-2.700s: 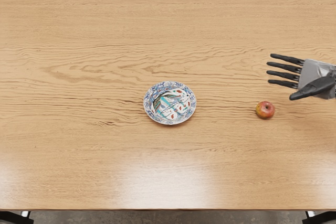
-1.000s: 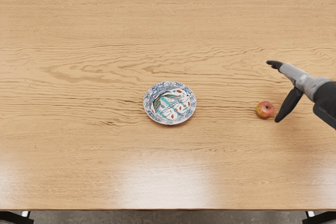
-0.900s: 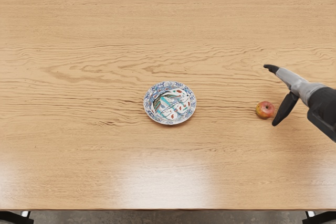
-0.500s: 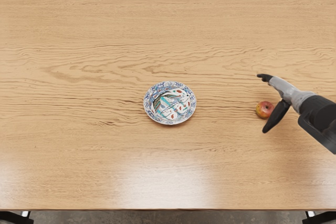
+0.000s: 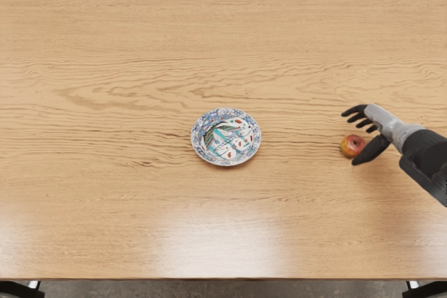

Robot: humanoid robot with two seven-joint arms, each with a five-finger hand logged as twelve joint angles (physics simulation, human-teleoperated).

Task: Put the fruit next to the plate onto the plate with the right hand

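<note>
A small red-yellow apple (image 5: 352,146) lies on the wooden table, well to the right of a patterned blue-and-white plate (image 5: 225,137) at the table's middle. My right hand (image 5: 362,135) comes in from the right edge and cups the apple from its right side. The fingers (image 5: 356,112) curl above and behind the fruit, and the thumb (image 5: 369,152) reaches along its lower right. The hand is still open around it, not closed. The plate holds nothing. The left arm does not show.
The wooden table (image 5: 140,68) fills the view, with its front edge near the bottom and a grey floor strip at the top. Nothing lies between the apple and the plate.
My right hand has turned, come down and moved left to the apple. Its fingers have begun to curl around the fruit. The apple and the plate have not moved.
</note>
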